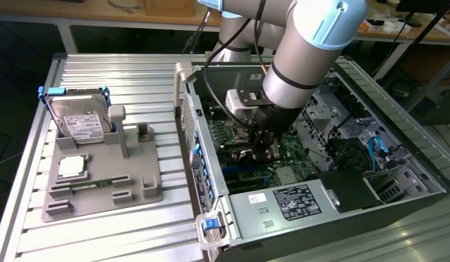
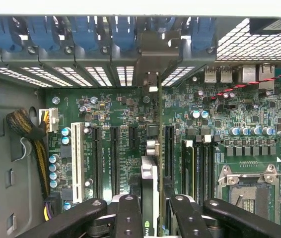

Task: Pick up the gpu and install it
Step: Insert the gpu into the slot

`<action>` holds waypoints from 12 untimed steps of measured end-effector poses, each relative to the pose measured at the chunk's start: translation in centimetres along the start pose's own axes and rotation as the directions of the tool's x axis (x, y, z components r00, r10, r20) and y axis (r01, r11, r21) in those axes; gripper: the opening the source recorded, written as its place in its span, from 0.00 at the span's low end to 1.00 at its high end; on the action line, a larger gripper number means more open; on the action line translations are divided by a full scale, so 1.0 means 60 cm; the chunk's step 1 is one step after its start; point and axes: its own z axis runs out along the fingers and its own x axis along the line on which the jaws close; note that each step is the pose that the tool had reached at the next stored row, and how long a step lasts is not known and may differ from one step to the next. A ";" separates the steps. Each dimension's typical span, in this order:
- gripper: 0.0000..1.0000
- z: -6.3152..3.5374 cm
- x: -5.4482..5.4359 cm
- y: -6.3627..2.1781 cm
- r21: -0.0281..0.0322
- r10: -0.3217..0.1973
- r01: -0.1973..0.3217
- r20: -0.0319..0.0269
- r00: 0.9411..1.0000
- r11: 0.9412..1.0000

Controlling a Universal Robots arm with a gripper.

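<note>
My gripper (image 1: 263, 146) reaches down inside the open computer case (image 1: 210, 164), over the green motherboard (image 1: 243, 136). In the wrist view the black fingers (image 2: 128, 218) are shut on the gpu (image 2: 149, 188), a thin dark card seen edge-on between them. Its metal end bracket (image 2: 153, 54) points at the case's rear slot openings. The card hangs upright over the motherboard (image 2: 105, 109), lined up alongside the black expansion slots (image 2: 169, 148). Whether its lower edge touches a slot is hidden.
A white slot (image 2: 76, 153), an empty processor socket (image 2: 247, 188) and cable bundles (image 2: 29, 129) surround the card. On the table, at the exterior view's left, a grey holder (image 1: 101, 185) carries a hard drive (image 1: 79, 120), a processor (image 1: 72, 166) and a memory stick (image 1: 90, 184).
</note>
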 end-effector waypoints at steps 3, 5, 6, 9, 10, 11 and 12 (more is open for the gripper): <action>0.27 0.000 -0.002 -0.001 0.000 0.000 0.000 -0.007 1.000 1.000; 0.27 0.000 -0.002 -0.001 0.000 0.000 0.000 -0.007 1.000 1.000; 0.27 0.000 -0.002 0.000 0.000 0.000 0.000 -0.007 1.000 1.000; 0.27 0.001 -0.002 0.006 0.002 0.000 0.000 -0.007 1.000 1.000; 0.27 0.001 -0.002 0.007 0.003 0.000 0.000 -0.007 1.000 1.000; 0.27 0.001 -0.002 0.008 0.003 0.000 0.000 -0.007 1.000 1.000; 0.27 0.001 -0.002 0.008 0.003 0.000 0.000 -0.006 1.000 1.000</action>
